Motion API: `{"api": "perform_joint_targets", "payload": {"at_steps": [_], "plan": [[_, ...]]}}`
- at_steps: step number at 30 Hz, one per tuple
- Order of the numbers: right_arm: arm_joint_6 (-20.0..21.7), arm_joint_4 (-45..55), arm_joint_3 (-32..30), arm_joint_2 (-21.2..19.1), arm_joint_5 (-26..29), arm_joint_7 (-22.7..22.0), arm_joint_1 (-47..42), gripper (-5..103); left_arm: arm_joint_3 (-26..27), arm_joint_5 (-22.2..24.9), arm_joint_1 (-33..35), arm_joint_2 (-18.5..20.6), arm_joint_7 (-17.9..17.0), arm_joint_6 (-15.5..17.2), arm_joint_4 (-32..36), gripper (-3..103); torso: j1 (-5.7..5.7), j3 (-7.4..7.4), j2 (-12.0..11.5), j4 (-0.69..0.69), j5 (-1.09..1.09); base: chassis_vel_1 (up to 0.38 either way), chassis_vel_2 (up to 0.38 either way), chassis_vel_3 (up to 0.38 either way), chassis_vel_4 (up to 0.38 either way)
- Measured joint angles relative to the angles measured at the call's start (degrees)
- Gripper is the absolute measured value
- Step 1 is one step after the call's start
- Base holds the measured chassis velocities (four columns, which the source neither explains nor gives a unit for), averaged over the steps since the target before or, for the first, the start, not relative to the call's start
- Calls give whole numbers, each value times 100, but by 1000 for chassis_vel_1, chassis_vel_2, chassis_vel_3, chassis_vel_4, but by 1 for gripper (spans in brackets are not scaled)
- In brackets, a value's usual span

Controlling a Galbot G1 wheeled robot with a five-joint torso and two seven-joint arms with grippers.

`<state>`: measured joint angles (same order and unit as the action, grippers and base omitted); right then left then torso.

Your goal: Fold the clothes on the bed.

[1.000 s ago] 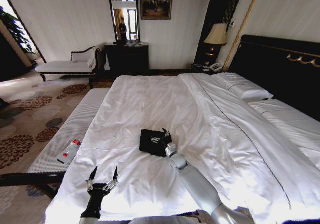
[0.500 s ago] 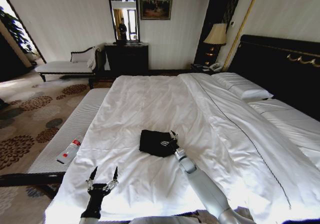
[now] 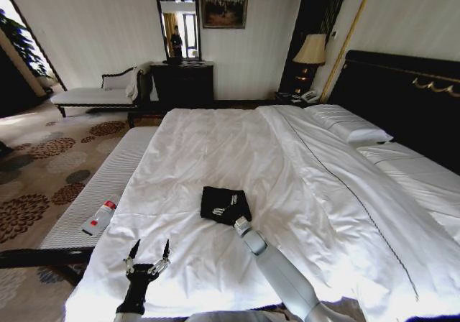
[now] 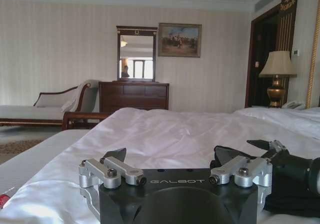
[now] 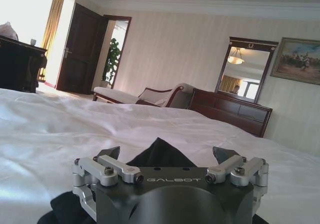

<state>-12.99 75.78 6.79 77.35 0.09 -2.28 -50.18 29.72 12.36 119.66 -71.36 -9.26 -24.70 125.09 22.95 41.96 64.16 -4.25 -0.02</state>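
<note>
The clothes (image 3: 225, 205), a black T-shirt, lie folded into a small square on the white duvet of the bed (image 3: 215, 142). My right gripper (image 3: 241, 225) sits low over the shirt. In the right wrist view my right gripper (image 5: 167, 154) is open, its fingers wide apart, with a peak of the black shirt (image 5: 160, 156) showing just ahead between them. My left gripper (image 3: 149, 250) stands open near the bed's front edge, fingers pointing forward, well apart from the shirt. In the left wrist view the shirt (image 4: 287, 199) shows under my right wrist.
A pale bench (image 3: 108, 185) runs along the bed's left side with a red-capped bottle (image 3: 100, 216) on it. Pillows (image 3: 348, 128) and the dark headboard (image 3: 402, 92) are at the right. A chaise (image 3: 93, 95), a dresser (image 3: 183, 83) and a lamp (image 3: 310, 49) stand by the far wall.
My right gripper has moved left from on top of the shirt's right part to its middle. The shirt stays folded in place. The left arm has not moved.
</note>
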Motion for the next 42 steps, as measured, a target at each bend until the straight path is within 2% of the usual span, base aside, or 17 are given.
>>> {"api": "perform_joint_targets", "payload": {"at_steps": [3,7,12,17,18,22,23,26,28,34,38,42], "plan": [[12,-152,156,93,-53,-13,127,100,0,0,0,0,0,0,0,100,0,1,0,1,1,0,0,0,0],[168,53,115,99,236,-126,89,100,0,0,0,0,0,0,0,100,0,1,0,0,2,0,0,0,0],[244,487,-218,-230,579,-353,-117,100,0,0,0,0,0,0,0,100,0,0,0,0,2,0,0,0,0],[311,1177,-1116,-788,1092,-499,-799,100,0,0,0,0,0,0,0,100,0,1,0,0,3,0,0,0,0],[311,1177,-1116,-788,1092,-499,-799,100,0,0,0,0,0,0,0,100,0,1,0,0,3,0,0,0,0],[328,2195,-2347,-982,1178,-335,-2045,100,-1,0,0,0,1,0,0,100,0,-1,0,-1,3,0,0,0,0],[328,2195,-2347,-982,1178,-335,-2045,100,-1,0,0,0,1,0,0,100,0,-1,0,-1,3,0,0,0,0],[170,2895,-3309,-849,1010,-149,-3164,100,0,0,0,0,0,0,0,100,-1,-1,1,-2,2,0,0,0,0],[16,3238,-3737,-675,882,-47,-3750,100,0,0,0,0,0,0,0,100,-2,-1,1,-1,2,0,0,0,0],[-386,3742,-4284,-336,605,135,-4771,100,0,0,0,0,0,1,0,100,-2,-1,1,-1,0,0,0,0,0],[-860,3854,-4502,-66,417,315,-5429,100,0,0,0,0,0,1,0,100,-2,-1,1,-1,1,0,0,0,0],[-1018,3853,-4545,69,375,354,-5575,100,0,0,0,0,0,1,0,100,-2,0,1,0,0,0,0,0,0]]}}
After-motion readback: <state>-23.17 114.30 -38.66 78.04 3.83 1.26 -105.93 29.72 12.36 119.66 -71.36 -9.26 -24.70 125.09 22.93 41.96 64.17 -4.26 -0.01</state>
